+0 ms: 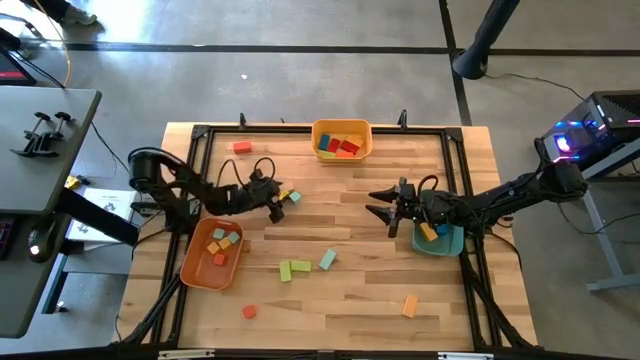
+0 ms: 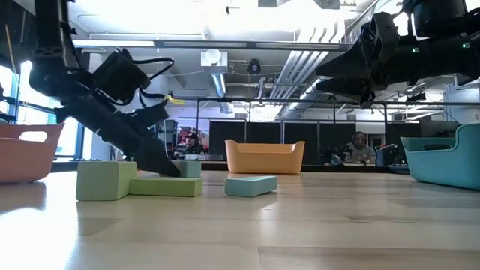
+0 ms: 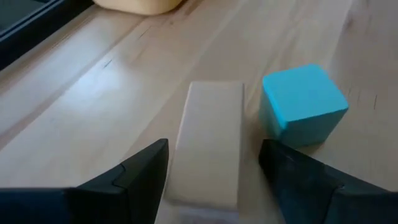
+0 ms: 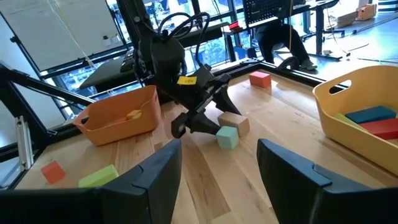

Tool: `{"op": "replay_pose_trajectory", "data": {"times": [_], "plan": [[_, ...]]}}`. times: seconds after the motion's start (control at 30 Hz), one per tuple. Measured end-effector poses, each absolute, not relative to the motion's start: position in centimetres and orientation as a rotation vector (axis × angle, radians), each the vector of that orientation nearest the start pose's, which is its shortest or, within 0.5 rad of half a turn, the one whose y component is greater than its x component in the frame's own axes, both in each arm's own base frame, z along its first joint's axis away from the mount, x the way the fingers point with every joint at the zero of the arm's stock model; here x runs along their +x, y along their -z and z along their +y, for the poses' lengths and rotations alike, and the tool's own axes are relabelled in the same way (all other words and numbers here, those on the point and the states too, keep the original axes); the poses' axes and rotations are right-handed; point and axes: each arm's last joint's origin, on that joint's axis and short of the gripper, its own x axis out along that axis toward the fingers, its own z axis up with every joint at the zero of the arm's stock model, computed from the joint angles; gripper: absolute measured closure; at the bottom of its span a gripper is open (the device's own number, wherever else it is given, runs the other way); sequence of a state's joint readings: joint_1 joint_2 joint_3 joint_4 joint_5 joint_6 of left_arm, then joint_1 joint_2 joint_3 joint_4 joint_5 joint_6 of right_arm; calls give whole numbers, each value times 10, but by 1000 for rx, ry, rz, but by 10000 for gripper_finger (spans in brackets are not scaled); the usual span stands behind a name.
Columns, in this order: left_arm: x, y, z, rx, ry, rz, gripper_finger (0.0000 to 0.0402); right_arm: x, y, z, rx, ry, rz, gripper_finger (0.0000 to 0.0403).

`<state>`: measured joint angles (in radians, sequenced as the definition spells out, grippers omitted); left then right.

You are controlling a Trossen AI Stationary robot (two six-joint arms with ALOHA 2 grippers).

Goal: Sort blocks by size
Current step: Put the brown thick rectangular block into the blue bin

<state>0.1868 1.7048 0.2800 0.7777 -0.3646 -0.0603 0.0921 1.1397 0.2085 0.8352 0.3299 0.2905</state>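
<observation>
- My left claw reaches low over the wooden counter, its fingers spread to either side of a pale tan bar that lies flat between them; nothing is pinched.
- A teal cube sits just beside that bar, near one of my fingertips.
- My right claw hangs above the counter beside the teal tray, fingers spread and holding nothing.
- The orange tray near my left arm holds several small blocks in orange, teal and red.
- The yellow tray at the far edge holds blue and red blocks; the teal tray holds a few more, partly hidden by my right arm.
- Two light green blocks and a teal block lie together in the middle of the counter.
- An orange block and a red-orange cube lie near the front edge, well apart; another red-orange block sits near the far left corner.
- A person shows in the room beyond the counter.
</observation>
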Motion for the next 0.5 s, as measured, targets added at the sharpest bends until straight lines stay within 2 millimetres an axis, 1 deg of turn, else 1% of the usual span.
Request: {"op": "replay_pose_trajectory", "data": {"times": [0.1, 0.17, 0.27, 0.37, 0.5], "plan": [[227, -70, 53, -4, -536, 648, 168, 199, -174, 9, 269, 249, 59, 197], [231, -70, 53, -10, -519, 650, 191, 199, -174, 9, 269, 248, 59, 197], [234, -72, 53, -15, -493, 646, 244, 199, -174, 10, 268, 225, 60, 197], [235, -78, 53, -9, -481, 635, 305, 200, -176, 12, 255, 154, 53, 197], [234, -92, 47, -4, -434, 602, 308, 199, -181, 23, 184, 64, 14, 197]]}}
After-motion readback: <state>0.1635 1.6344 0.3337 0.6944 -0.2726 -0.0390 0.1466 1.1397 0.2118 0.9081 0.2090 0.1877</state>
